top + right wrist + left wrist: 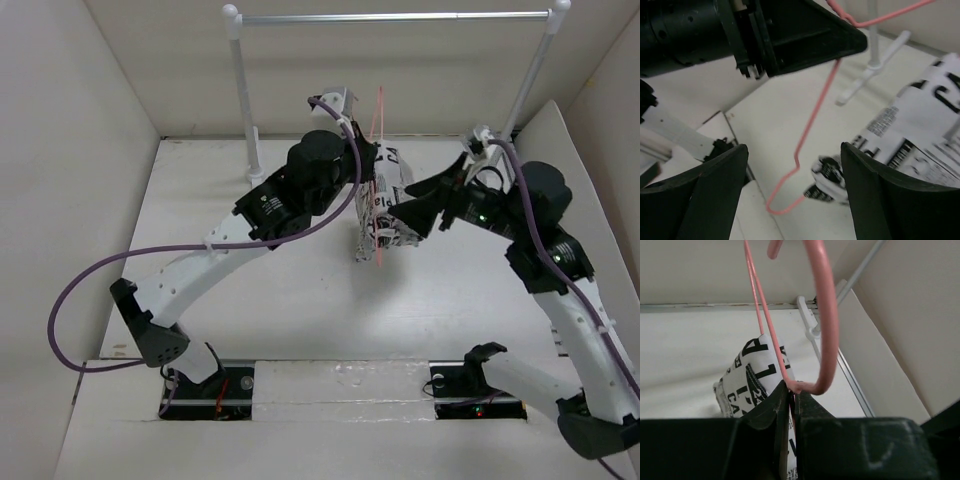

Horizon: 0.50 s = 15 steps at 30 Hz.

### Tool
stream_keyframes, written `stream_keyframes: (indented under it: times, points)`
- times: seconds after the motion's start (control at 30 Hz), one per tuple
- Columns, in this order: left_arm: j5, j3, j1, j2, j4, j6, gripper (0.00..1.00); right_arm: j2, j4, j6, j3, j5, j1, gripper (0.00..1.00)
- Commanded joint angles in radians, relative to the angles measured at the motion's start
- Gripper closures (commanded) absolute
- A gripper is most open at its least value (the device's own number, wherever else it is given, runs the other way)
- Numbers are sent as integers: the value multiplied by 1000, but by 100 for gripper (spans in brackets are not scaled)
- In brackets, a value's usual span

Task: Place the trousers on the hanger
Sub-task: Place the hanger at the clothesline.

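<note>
Trousers (387,195) hang bunched over the hanger (826,325), just below and ahead of the left hand (790,396). That hand is pressed together, pinching the hanger's thin rod where the hook curves down into it. The right hand (794,147) is spread and holds nothing, with the printed fabric close ahead, past its right finger, and the hanger's lower corner between its fingers.

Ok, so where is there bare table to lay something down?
Bare table lies between the left wall and the left arm, and in front of the trousers, between the two arm bases. Crowded: the middle back, where left gripper, right gripper, hanger and trousers bunch together.
</note>
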<state>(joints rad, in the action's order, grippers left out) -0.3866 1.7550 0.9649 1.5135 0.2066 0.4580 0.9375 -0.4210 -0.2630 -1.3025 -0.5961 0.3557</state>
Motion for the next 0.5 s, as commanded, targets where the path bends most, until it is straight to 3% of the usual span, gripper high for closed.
stream_keyframes:
  times: [0.0, 0.13, 0.33, 0.37, 0.47]
  points:
    - [51, 70, 3, 13, -38, -24, 100, 113, 201, -143, -3, 12, 90, 20]
    - [55, 63, 3, 7, -30, -25, 100, 164, 241, -165, 14, 91, 161, 23]
    - [60, 44, 3, -4, -32, -30, 100, 172, 277, -196, 123, 157, 189, 38]
    - [58, 40, 3, -7, -32, -30, 100, 170, 286, -211, 135, 163, 189, 57]
    - [57, 34, 3, -6, -32, -33, 100, 155, 306, -235, 163, 185, 215, 97]
